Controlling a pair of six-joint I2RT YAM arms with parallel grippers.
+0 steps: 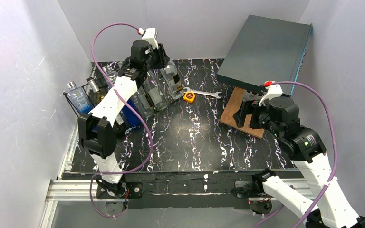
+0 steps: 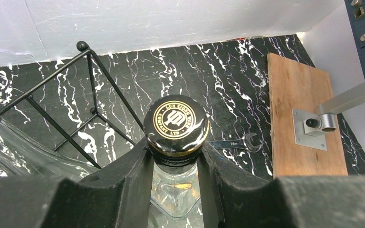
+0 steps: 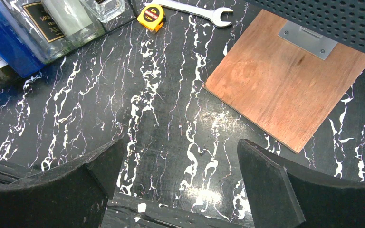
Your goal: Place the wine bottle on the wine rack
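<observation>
The wine bottle (image 2: 176,187) is clear glass with a black, gold-crested cap (image 2: 176,124). My left gripper (image 2: 176,154) is shut on its neck just below the cap. In the top view the left gripper (image 1: 163,58) holds the bottle (image 1: 172,80) at the right end of the black wire wine rack (image 1: 100,76), at the back left. The rack's thin bars (image 2: 52,121) stand left of the bottle, and another clear bottle (image 2: 14,147) lies in it. My right gripper (image 3: 180,168) is open and empty, well above the table near the wooden board (image 1: 235,107).
The rack holds several other bottles, one of them blue (image 3: 7,47). A yellow tape measure (image 1: 188,97) and a wrench (image 1: 204,93) lie right of the rack. A dark grey box (image 1: 266,47) sits tilted on a stand over the wooden board (image 3: 290,80) at the back right.
</observation>
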